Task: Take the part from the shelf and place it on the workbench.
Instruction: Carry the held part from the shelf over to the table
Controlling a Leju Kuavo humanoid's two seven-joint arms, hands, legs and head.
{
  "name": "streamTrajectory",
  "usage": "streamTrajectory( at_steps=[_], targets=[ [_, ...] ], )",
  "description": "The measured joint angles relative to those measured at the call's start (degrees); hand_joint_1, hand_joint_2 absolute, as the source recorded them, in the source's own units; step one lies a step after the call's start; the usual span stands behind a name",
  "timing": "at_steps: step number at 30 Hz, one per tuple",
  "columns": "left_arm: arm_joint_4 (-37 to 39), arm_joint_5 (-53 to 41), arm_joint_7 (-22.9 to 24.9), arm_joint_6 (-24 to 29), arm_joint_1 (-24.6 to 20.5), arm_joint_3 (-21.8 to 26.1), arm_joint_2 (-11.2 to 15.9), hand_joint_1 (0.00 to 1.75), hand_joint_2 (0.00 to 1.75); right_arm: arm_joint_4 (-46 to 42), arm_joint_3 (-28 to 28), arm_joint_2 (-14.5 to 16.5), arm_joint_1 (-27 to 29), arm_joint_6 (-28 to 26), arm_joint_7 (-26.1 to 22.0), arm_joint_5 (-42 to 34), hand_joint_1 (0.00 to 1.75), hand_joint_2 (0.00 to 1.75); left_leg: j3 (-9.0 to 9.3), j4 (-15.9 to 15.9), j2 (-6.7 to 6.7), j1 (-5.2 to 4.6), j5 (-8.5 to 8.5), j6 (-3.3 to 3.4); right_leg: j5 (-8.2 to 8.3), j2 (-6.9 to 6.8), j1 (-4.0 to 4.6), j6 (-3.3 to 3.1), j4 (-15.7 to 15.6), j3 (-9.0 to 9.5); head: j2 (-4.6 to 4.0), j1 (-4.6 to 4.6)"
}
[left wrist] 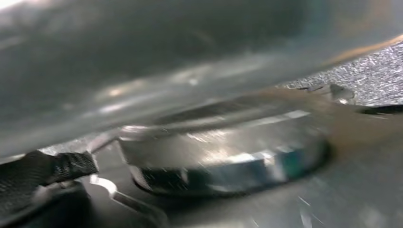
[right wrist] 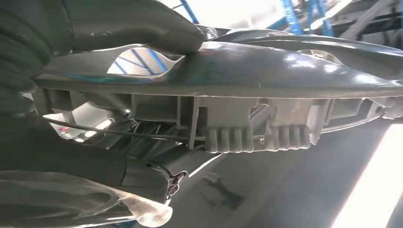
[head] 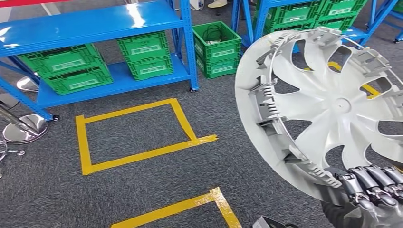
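The part is a large silver-white wheel cover [head: 332, 109] with curved spokes and clips around its rim. It fills the right of the head view, held upright and tilted, inner side towards me. My right hand [head: 370, 185] grips its lower rim at the bottom right corner, dark fingers curled over the edge. In the right wrist view the thumb [right wrist: 133, 23] presses on the cover's rim [right wrist: 266, 71], and the ribbed clips show beneath. In the left wrist view a blurred grey mass [left wrist: 142, 57], possibly my left hand, lies across the picture; its fingers cannot be made out.
A blue shelf [head: 90, 23] with green crates [head: 71, 66] stands at the back left, and another crate [head: 216, 47] sits on the floor. Yellow tape [head: 138, 156] marks rectangles on the grey carpet. A chrome stand base [head: 23, 130] sits at the left, also close in the left wrist view [left wrist: 223, 156].
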Motion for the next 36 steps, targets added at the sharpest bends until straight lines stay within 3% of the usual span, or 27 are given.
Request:
streamTrajectory(
  at_steps=[1,2,3,5,7,9,11,12,14,15,16,17,18,20,22,25,27,30,31,32,33,34,36],
  targets=[
    [-0.51,0.04,0.15,-0.06,0.31,0.01,-0.08,0.0,0.0,0.02,0.0,-0.01,0.03,0.0,0.04,0.0,1.75,1.75,-0.59,1.82,-0.13,0.0,-0.31,0.02,0.07,0.55,0.02,-0.02,0.08,-0.12,0.0,-0.01],
    [-1.02,0.24,0.51,-0.27,0.58,0.01,-0.15,0.0,0.0,0.03,0.01,-0.01,0.05,0.0,0.08,0.0,1.75,1.75,-0.17,1.35,-0.23,0.0,0.58,0.14,0.12,1.15,0.05,0.0,0.16,-0.19,0.0,-0.02],
    [-1.61,0.7,1.11,-0.61,0.86,0.01,-0.24,0.0,0.0,0.06,0.04,-0.01,0.07,0.0,0.1,0.0,1.75,1.75,1.19,-1.16,-0.5,0.0,2.38,0.35,0.16,1.82,0.07,0.05,0.22,-0.2,0.0,-0.03],
    [-2.98,2.79,3.05,-1.55,1.46,0.01,-0.38,0.0,0.0,0.11,0.2,-0.03,0.05,0.0,0.21,0.0,1.75,1.75,5.17,-9.36,-2.39,0.02,6.24,1.06,0.28,2.97,0.18,0.28,0.34,-0.23,0.0,-0.05],
    [-4.64,6.69,5.79,-2.13,2.35,-0.12,-0.59,0.0,0.0,0.18,0.4,-0.09,-0.05,0.0,0.47,0.0,1.75,1.75,7.22,-14.04,-4.03,-0.04,7.38,1.54,0.55,4.02,0.11,0.85,0.48,-0.63,0.0,-0.11],
    [-6.94,11.56,8.99,-2.14,3.69,-0.85,-0.93,0.0,0.0,0.28,0.64,-0.23,-0.07,0.0,0.76,0.0,1.75,1.75,7.36,-14.76,-3.63,-0.14,7.29,1.75,0.97,5.02,-0.09,1.67,0.33,-1.13,0.0,-0.18],
    [-9.43,15.01,11.16,-1.78,5.1,-2.1,-1.34,0.0,0.0,0.39,0.88,-0.43,0.04,0.0,0.96,0.0,1.75,1.75,7.42,-15.47,-2.51,0.07,7.88,2.18,0.36,4.13,-0.04,2.24,1.07,-1.98,0.0,-0.05],
    [-10.53,15.79,11.57,-1.48,5.76,-2.77,-1.55,0.0,0.0,0.43,0.97,-0.55,-0.02,0.0,1.01,0.0,1.75,1.75,7.4,-15.84,-1.89,0.23,8.18,2.4,-0.89,3.01,0.06,2.45,2.83,-2.95,0.0,0.15],
    [-12.67,15.86,11.58,-0.68,7.09,-4.3,-1.86,0.0,0.0,0.5,1.15,-0.84,-0.22,0.0,1.03,0.0,1.75,1.75,7.23,-16.02,-0.65,0.26,8.39,2.6,-4.8,0.71,0.12,2.79,9.55,-5.94,0.0,0.55],
    [-13.57,15.23,11.13,-0.17,7.66,-5.06,-1.95,0.0,0.0,0.51,1.2,-0.95,-0.24,0.0,0.98,0.0,1.75,1.75,7.13,-15.98,0.05,0.22,8.4,2.61,-6.46,0.26,0.07,2.99,13.33,-7.5,0.0,0.64],
    [-14.28,14.1,10.29,0.48,8.06,-5.82,-1.98,0.0,0.0,0.54,1.22,-1.04,-0.17,0.0,0.94,0.0,1.75,1.75,7.06,-15.96,0.73,0.19,8.4,2.61,-7.19,0.02,0.02,3.18,15.75,-8.35,0.0,0.67],
    [-14.76,12.78,9.21,1.18,8.25,-6.51,-1.96,0.0,0.0,0.55,1.22,-1.07,-0.07,0.0,0.89,0.0,1.75,1.75,7.02,-15.92,1.36,0.18,8.39,2.59,-6.9,-0.17,-0.05,3.32,16.2,-8.23,0.0,0.68],
    [-14.97,11.5,8.04,1.88,8.23,-7.09,-1.94,0.0,0.0,0.56,1.22,-1.09,0.03,0.0,0.84,0.0,1.75,1.75,7.0,-15.87,1.88,0.19,8.35,2.52,-5.48,-0.49,-0.14,3.41,13.89,-6.72,0.0,0.68],
    [-15.17,9.5,6.02,3.02,8.06,-8.29,-1.89,0.0,0.0,0.57,1.22,-1.1,0.09,0.0,0.78,0.0,1.75,1.75,7.1,-15.56,2.73,0.12,8.12,2.16,-2.35,-2.1,-0.14,3.4,5.45,-1.79,0.0,0.69],
    [-15.32,8.55,5.0,3.61,7.97,-9.14,-1.82,0.0,0.0,0.56,1.22,-1.1,0.15,0.0,0.77,0.0,1.75,1.75,7.19,-15.14,3.3,-0.13,7.84,1.56,-1.22,-3.13,0.0,2.83,0.28,1.28,0.0,0.63],
    [-15.39,6.72,3.37,4.9,7.79,-10.24,-1.6,0.0,0.0,0.5,1.2,-1.1,0.29,0.0,0.63,0.0,1.75,1.75,7.32,-14.86,3.93,-0.14,7.65,0.73,-1.11,-2.13,0.1,1.68,-0.02,0.98,0.0,0.53],
    [-15.0,3.86,0.86,6.86,7.24,-11.41,-1.29,0.0,0.0,0.39,1.15,-1.09,0.38,0.0,0.32,0.0,1.75,1.75,6.52,-12.75,2.66,0.1,5.71,0.15,-0.79,-1.39,-0.03,0.98,-0.14,0.8,0.0,0.36],
    [-13.13,-0.71,-3.07,10.45,5.79,-13.37,-0.52,0.0,0.0,0.27,1.02,-1.02,0.43,0.0,-0.39,0.0,1.75,1.75,2.05,-1.86,0.15,0.3,-0.16,-0.29,-0.35,-0.08,0.02,0.3,-0.13,0.51,0.0,0.01],
    [-12.22,-1.91,-4.08,11.67,5.32,-14.07,-0.23,0.0,0.0,0.25,0.97,-0.96,0.47,0.0,-0.64,0.0,1.75,1.75,0.8,1.12,-0.06,0.3,-1.0,-0.26,-0.29,0.51,0.11,0.22,-0.1,0.44,0.0,-0.01],
    [-11.26,-2.94,-4.89,12.8,4.83,-14.75,0.05,0.0,0.0,0.21,0.92,-0.85,0.55,0.0,-0.89,0.0,1.75,1.75,0.39,2.09,-0.17,0.29,-0.62,-0.13,-0.26,1.17,0.19,0.18,-0.07,0.42,0.0,-0.03],
    [-10.25,-3.82,-5.6,13.91,4.29,-15.43,0.34,0.0,0.0,0.13,0.85,-0.71,0.64,0.0,-1.11,0.0,1.75,1.75,0.97,0.66,-0.34,0.27,0.94,0.13,-0.24,1.86,0.29,0.18,-0.03,0.46,0.0,-0.05],
    [-9.19,-4.55,-6.23,14.96,3.69,-16.12,0.62,0.0,0.0,-0.01,0.76,-0.51,0.75,0.0,-1.29,0.0,1.75,1.75,2.38,-2.71,-0.86,0.23,3.27,0.52,-0.22,2.53,0.38,0.19,0.0,0.53,0.0,-0.06],
    [-7.14,-5.44,-7.03,16.47,2.39,-17.15,1.18,0.0,0.0,-0.28,0.55,-0.09,0.87,0.0,-1.56,0.0,1.75,1.75,5.4,-10.11,-3.38,0.19,7.07,1.59,-0.16,3.71,0.49,0.34,0.1,0.51,0.0,-0.01]
  ],
)
